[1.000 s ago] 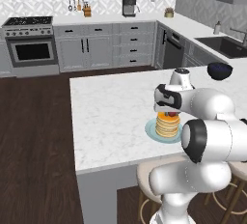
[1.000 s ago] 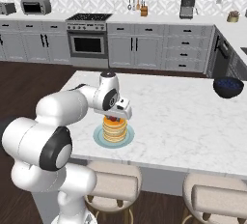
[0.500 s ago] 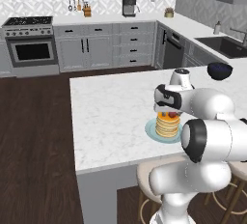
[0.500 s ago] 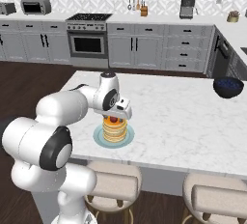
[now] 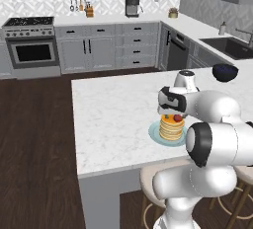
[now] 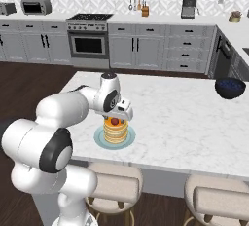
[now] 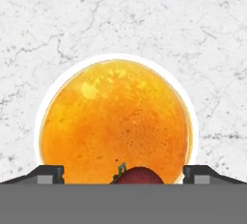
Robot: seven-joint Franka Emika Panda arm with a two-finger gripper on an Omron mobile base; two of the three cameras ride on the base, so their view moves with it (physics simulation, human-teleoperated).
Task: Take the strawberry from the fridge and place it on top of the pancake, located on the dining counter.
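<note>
Hovering right over the stack, the two-finger end effector [image 7: 123,174] has its dark fingertips [image 7: 47,174] spread wide, one each side of the tiny rounded red strawberry [image 7: 139,175], gripping nothing. That strawberry sits on the syrupy top of the round golden-tan pancake stack [image 6: 115,129] on its pale blue-green plate [image 5: 154,134], centre-right on the white marble worktop [image 5: 108,119]. A dark bowl [image 6: 230,87] waits far right.

Bright even render, soft shadows, sharp
</note>
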